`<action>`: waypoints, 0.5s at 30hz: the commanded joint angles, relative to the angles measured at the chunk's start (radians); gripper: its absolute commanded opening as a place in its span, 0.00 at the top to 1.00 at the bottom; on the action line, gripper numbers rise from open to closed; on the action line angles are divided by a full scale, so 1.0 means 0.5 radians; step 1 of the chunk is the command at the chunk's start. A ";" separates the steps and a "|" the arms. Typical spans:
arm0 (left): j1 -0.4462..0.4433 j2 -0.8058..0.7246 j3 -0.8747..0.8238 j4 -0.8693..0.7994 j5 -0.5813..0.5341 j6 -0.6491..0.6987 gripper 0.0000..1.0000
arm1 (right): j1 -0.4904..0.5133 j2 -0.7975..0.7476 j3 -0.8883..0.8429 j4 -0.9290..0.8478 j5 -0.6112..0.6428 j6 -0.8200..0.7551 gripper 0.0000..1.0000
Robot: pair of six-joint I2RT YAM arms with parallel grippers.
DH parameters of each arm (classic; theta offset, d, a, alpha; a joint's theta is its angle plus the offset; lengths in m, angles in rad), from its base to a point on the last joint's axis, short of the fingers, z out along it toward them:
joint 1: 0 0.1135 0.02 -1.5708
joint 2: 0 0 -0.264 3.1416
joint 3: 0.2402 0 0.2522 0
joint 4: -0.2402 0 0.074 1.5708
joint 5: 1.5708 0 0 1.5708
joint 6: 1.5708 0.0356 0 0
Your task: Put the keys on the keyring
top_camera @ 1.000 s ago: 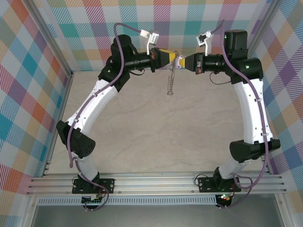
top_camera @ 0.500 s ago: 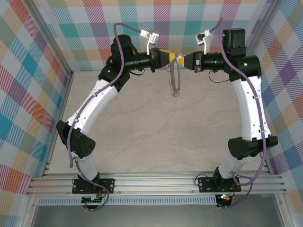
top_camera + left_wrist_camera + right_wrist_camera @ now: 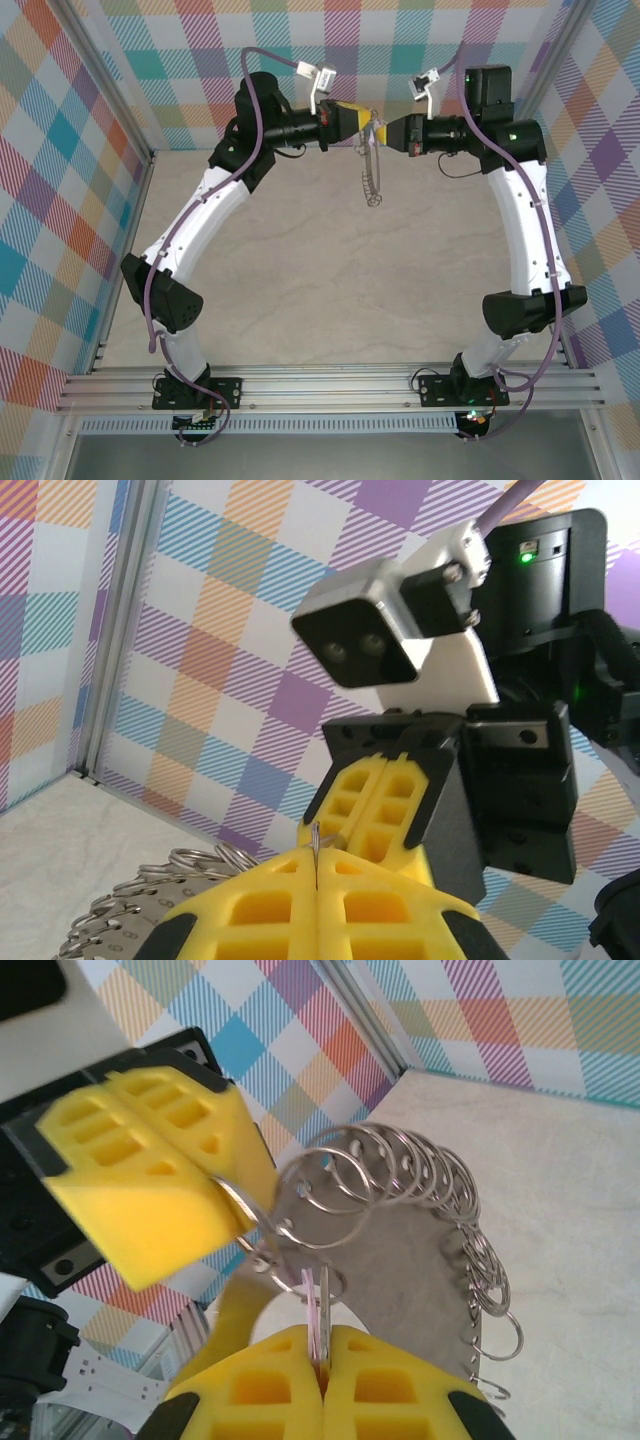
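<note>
2 arms meet at 12 o'clock above the table [image 3: 300, 260]. The left gripper [image 3: 316, 868] is pinched on 1 link of the keyring [image 3: 425, 1185], so the loop dangles free toward 6 o'clock. The right gripper [image 3: 320, 1360] is clamped on the key [image 3: 313, 1312], held edge-on at that link, seemingly to thread it. Whether its hole has caught the wire is too small to tell.

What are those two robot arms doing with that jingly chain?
They are trying to put a tiny key on a keyring. The left gripper pinches the top of the keyring, a floppy loop of little metal rings hanging over the table. The right gripper pinches the key and holds it right by that top end.
</note>
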 commanded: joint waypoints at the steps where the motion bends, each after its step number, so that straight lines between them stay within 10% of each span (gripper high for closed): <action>1: 0.001 0.006 0.106 0.049 0.025 0.015 1.00 | -0.013 -0.055 -0.067 0.088 -0.086 0.048 1.00; 15: -0.001 0.047 0.167 0.026 0.023 0.008 1.00 | -0.013 -0.050 -0.109 0.118 -0.103 0.048 1.00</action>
